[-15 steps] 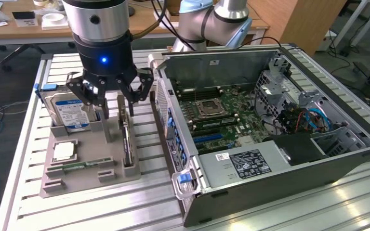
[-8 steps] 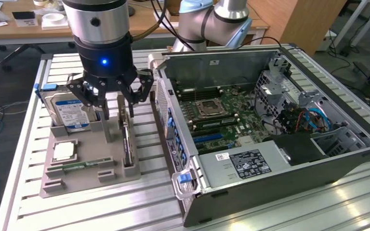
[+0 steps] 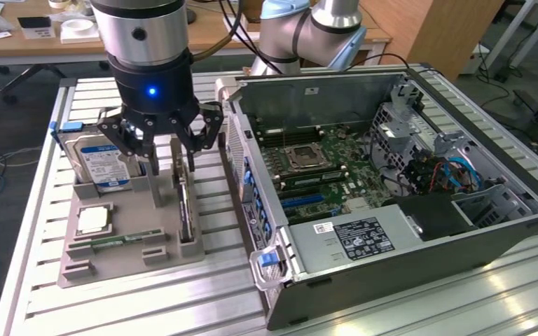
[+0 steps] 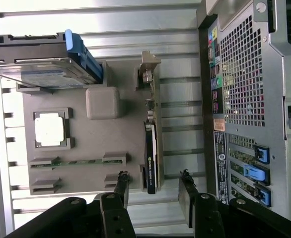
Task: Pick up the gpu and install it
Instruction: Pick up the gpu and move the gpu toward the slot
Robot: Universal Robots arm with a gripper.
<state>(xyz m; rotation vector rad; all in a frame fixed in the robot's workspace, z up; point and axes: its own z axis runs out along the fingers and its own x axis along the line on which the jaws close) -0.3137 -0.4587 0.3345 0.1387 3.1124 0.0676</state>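
The gpu (image 3: 184, 210) stands on edge in a slot of the grey holder tray (image 3: 138, 260). It is a thin card with a black cooler face and a silver end bracket. In the wrist view the gpu (image 4: 151, 148) runs lengthwise between my two fingers. My gripper (image 3: 171, 164) hangs open just above the card. Its fingertips (image 4: 120, 184) straddle the card without touching it, and the gripper (image 4: 153, 187) holds nothing.
The open computer case (image 3: 493, 231) lies beside the tray, its motherboard (image 3: 316, 168) exposed. Also in the tray are a hard drive (image 3: 101, 161) standing upright, a CPU (image 3: 93, 220) and a green memory stick (image 3: 120, 240). The slatted metal table (image 3: 157, 308) carries everything.
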